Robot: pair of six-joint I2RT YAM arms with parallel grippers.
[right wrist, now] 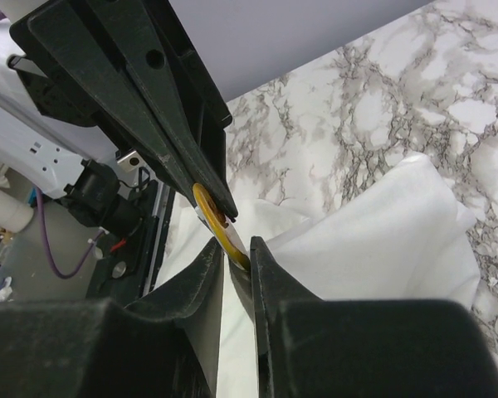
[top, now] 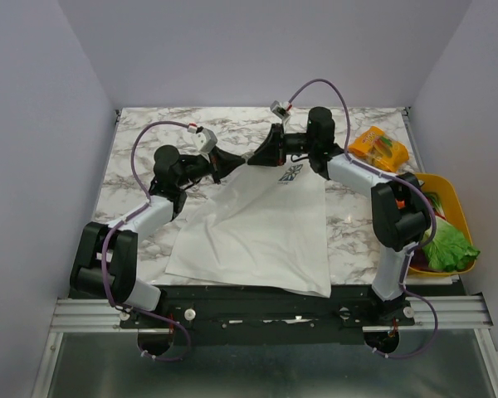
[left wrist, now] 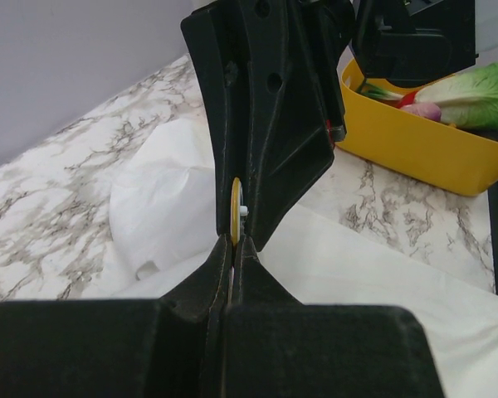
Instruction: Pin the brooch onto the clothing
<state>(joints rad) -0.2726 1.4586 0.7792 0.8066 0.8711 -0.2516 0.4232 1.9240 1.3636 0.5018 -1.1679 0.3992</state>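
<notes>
The brooch [left wrist: 235,207], a small gold-yellow disc with a white stub, is pinched edge-on by my left gripper [left wrist: 234,240], which is shut on it. In the right wrist view the brooch [right wrist: 212,211] slants down from the left gripper's fingers [right wrist: 141,91] into my right gripper [right wrist: 236,249], whose jaws stand narrowly apart and touch its lower edge. Both grippers meet above the collar end of the clothing [top: 257,224], a white T-shirt lying flat with its flower emblem [top: 290,173] near the right gripper [top: 253,159]. From the top view the brooch is just visible between the gripper tips.
An orange snack packet [top: 378,148] lies at the back right. A yellow bin [top: 458,199] holding lettuce [top: 448,247] stands at the right edge of the marble table [top: 141,182]. Purple cables loop over both arms.
</notes>
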